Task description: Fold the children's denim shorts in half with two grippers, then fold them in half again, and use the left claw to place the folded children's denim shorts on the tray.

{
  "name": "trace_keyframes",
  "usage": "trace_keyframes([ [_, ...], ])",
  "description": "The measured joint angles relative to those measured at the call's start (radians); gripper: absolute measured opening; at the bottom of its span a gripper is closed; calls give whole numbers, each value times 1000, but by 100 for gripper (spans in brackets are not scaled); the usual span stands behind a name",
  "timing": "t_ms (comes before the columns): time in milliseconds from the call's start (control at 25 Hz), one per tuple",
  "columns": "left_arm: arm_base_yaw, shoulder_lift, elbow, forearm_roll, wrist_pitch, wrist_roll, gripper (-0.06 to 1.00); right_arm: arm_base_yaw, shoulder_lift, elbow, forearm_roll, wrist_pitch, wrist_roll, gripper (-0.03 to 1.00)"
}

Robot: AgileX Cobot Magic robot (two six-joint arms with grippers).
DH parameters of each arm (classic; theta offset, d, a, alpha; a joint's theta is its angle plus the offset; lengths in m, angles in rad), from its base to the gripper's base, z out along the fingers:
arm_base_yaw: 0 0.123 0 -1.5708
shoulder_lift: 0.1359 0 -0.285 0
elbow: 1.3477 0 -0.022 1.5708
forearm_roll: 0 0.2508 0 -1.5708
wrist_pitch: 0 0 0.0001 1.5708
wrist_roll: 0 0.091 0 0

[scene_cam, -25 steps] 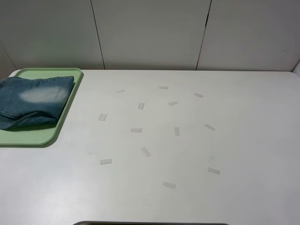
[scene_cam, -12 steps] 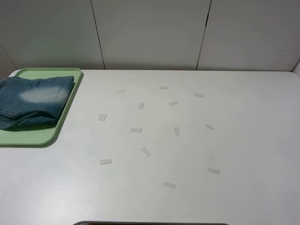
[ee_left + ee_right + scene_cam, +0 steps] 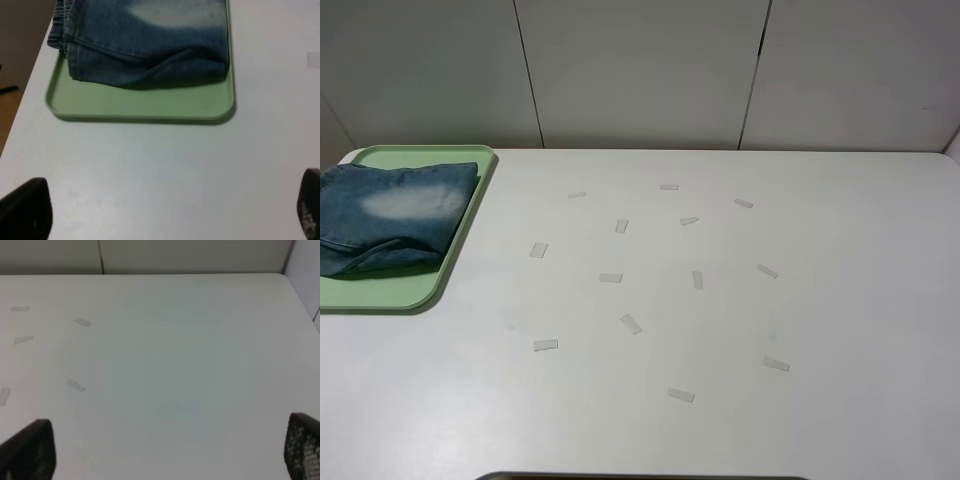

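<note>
The folded denim shorts [image 3: 390, 215] lie on the pale-green tray [image 3: 425, 285] at the table's far left. They are faded blue with a pale bleached patch on top. The left wrist view shows the shorts [image 3: 150, 45] on the tray [image 3: 140, 107], with the gathered waistband hanging over one tray edge. My left gripper [image 3: 170, 215] is open and empty, drawn back from the tray over bare table. My right gripper [image 3: 165, 450] is open and empty over the right part of the table. Neither gripper shows in the exterior high view.
Several small white tape strips [image 3: 631, 323] are scattered over the middle of the white table [image 3: 840, 300]. Some also show in the right wrist view [image 3: 76, 385]. A grey panelled wall [image 3: 640, 70] runs behind the table. The floor shows past the table's left edge [image 3: 15, 60].
</note>
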Motion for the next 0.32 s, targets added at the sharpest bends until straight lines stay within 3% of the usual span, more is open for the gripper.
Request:
trace_keyframes([
  [320, 0, 0, 0, 0, 0, 0, 98, 0, 0, 0, 0, 0, 0, 69],
])
